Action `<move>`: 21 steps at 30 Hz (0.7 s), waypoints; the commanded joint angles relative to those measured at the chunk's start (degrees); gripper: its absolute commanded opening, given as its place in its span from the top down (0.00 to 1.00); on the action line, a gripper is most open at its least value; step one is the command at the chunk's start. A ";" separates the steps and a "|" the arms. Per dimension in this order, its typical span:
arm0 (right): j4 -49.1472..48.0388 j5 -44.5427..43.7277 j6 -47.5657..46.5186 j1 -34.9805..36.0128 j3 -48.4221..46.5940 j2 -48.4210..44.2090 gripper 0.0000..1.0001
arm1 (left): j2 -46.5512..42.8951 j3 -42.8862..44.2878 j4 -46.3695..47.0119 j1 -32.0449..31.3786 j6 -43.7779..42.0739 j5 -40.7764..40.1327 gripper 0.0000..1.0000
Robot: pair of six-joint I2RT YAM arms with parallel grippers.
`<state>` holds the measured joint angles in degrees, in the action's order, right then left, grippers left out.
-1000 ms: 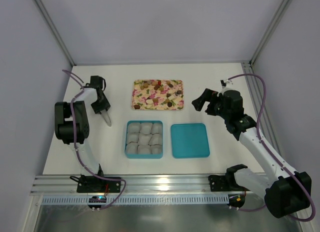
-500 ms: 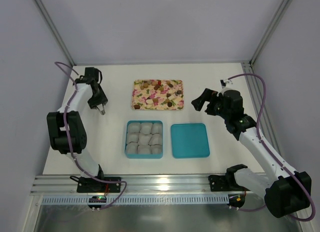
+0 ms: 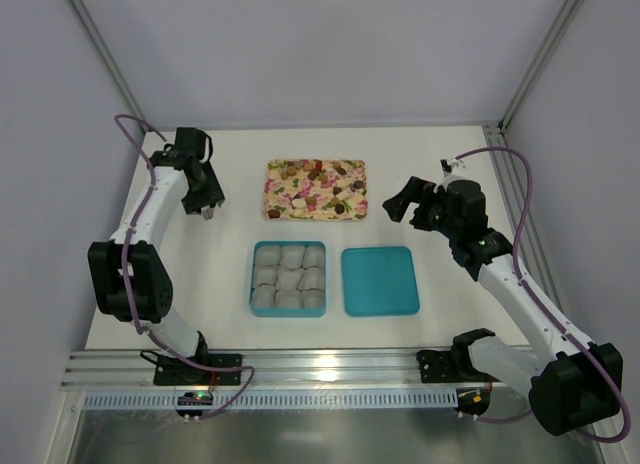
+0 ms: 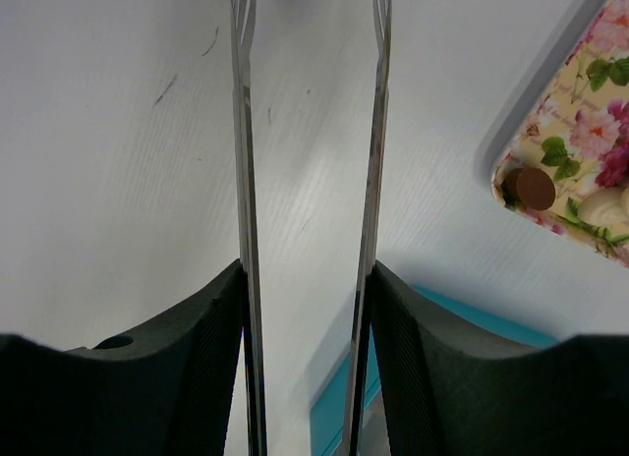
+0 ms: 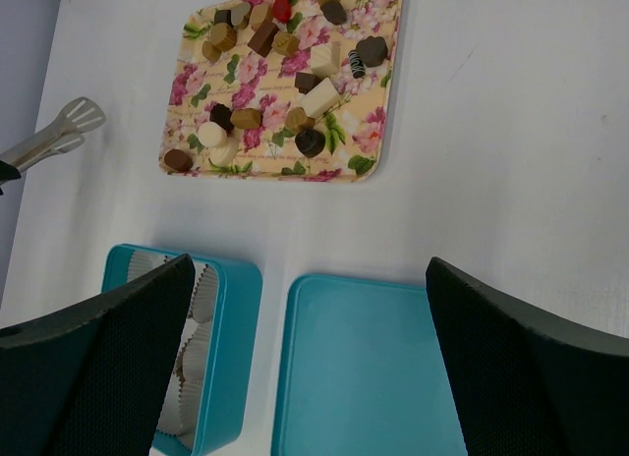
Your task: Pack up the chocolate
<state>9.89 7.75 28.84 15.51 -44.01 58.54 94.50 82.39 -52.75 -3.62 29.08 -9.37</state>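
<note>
Box: the teal box (image 3: 253, 280) sat nearest the arm bases, open, lined with pale paper cups (image 3: 288, 276) in three rows of three. Every cup that showed looked empty.
Lid: the teal lid (image 3: 380, 281) lay flat just to the right of the box, apart from it.
Right gripper: the right gripper (image 5: 310, 267) hung above the lid's far edge, jaws wide apart and holding nothing.
Left gripper: the left gripper (image 4: 307, 279) had its jaws pressed on a pair of metal tongs (image 4: 243, 132), whose blades stood apart over bare table by the tray's left corner.
Chocolate: the chocolate (image 5: 311, 142) was scattered on the floral tray (image 3: 285, 206) beyond the box.
Progress: by my reading, packing had not begun; every piece was left to move.
In the way: nothing lay between tray and box; crowded pieces might hinder picking one cleanly.
</note>
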 commanded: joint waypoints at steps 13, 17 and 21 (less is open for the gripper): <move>-1.63 0.16 0.16 -0.13 -1.69 0.69 0.00 | -3.36 10.85 -7.62 -7.79 -2.89 2.77 0.52; -1.01 -0.01 -0.10 -0.13 -2.31 1.22 0.00 | -1.95 14.46 -9.47 -12.01 -2.72 2.95 0.53; -0.93 -0.01 -0.01 -0.13 -2.40 1.13 0.00 | -0.28 17.27 -10.26 -16.24 -2.01 4.00 0.53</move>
<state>9.96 7.84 28.82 15.51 -44.03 59.75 93.27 96.51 -61.34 -17.50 27.03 -6.81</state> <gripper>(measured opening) 0.996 0.475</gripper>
